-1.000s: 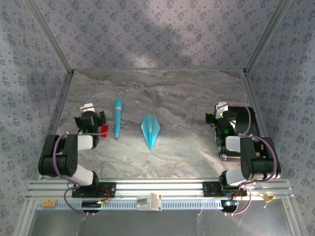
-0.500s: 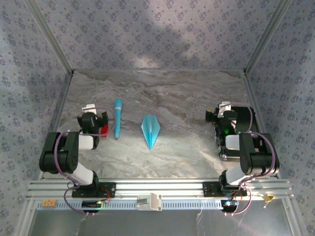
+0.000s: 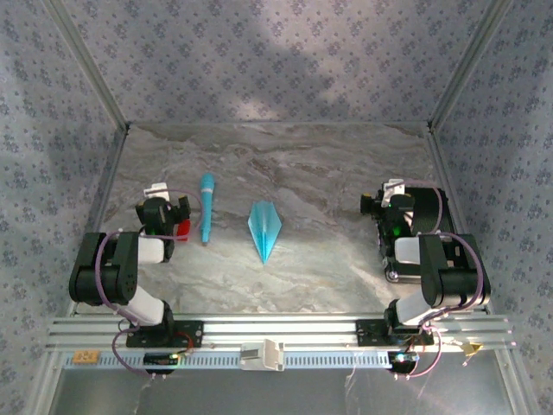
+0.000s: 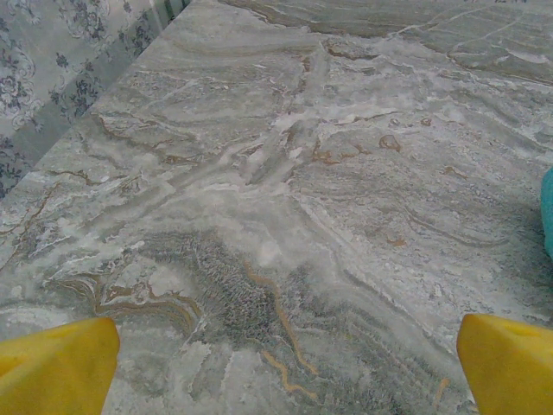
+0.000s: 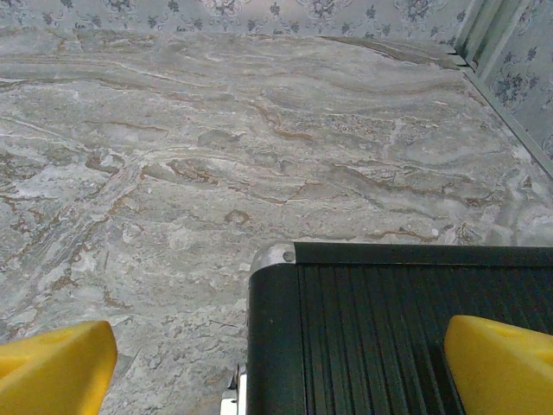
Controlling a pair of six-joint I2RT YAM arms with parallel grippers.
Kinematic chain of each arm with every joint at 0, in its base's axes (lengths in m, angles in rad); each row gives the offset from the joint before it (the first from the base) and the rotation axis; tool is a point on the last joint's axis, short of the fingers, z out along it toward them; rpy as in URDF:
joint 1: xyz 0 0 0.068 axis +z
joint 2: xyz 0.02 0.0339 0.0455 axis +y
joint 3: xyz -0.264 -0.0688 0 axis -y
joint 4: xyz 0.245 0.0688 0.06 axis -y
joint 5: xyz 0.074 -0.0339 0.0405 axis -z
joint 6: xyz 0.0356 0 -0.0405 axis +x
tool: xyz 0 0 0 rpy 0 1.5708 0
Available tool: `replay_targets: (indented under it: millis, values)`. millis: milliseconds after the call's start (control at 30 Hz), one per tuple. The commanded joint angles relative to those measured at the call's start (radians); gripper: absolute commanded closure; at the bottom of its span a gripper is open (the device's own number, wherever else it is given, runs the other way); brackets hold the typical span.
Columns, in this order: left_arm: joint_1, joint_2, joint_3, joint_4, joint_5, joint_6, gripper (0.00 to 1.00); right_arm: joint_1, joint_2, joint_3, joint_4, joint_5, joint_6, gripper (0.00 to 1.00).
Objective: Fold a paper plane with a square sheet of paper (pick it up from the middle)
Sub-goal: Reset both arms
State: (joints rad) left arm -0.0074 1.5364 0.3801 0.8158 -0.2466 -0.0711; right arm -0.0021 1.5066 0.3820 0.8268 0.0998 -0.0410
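The narrow, pointed paper plane of light cyan-blue paper (image 3: 265, 228) is lying flat near the middle of the grey marble-patterned bench (image 3: 328, 173), its sharp tip pointing toward 6 o'clock and its blunt end toward 12 o'clock. Nothing is touching it.

At 9 o'clock from the plane, near but apart, a slim turquoise pen-like stick (image 3: 206, 207) is lying almost along the 12-to-6 line. Just beside the stick, again at 9 o'clock, the left pincer (image 3: 164, 210) is sitting low over the bench with a small red part (image 3: 182, 228) showing at its 3 o'clock side. In the left wrist view, this pincer (image 4: 285, 363) is holding its 2 yellow fingers (image 4: 56, 367) wide apart – only bare marble is lying between them, and a sliver of turquoise is showing at the 3 o'clock edge.

Well apart from the plane, at 3 o'clock, the right pincer (image 3: 389, 207) is hanging over a black ridged case with a metal corner (image 5: 389, 328). In the right wrist view, its yellow fingers (image 5: 501, 363) are likewise standing wide apart – this pincer (image 5: 276, 363) is gripping nothing, and the case is lying below, toward its 3 o'clock finger.
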Motion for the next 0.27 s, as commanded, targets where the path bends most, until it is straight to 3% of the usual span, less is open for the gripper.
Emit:
replay_targets:
  millis: [0, 233]
  values:
    - [-0.002, -0.004, 0.01, 0.039, 0.004, 0.002, 0.0, -0.009, 0.015, 0.008, -0.017, -0.006, 0.009, 0.01]
    - [-0.003, -0.004, 0.01, 0.04, 0.012, 0.005, 0.0, -0.021, 0.014, 0.013, -0.026, -0.036, 0.013, 0.01]
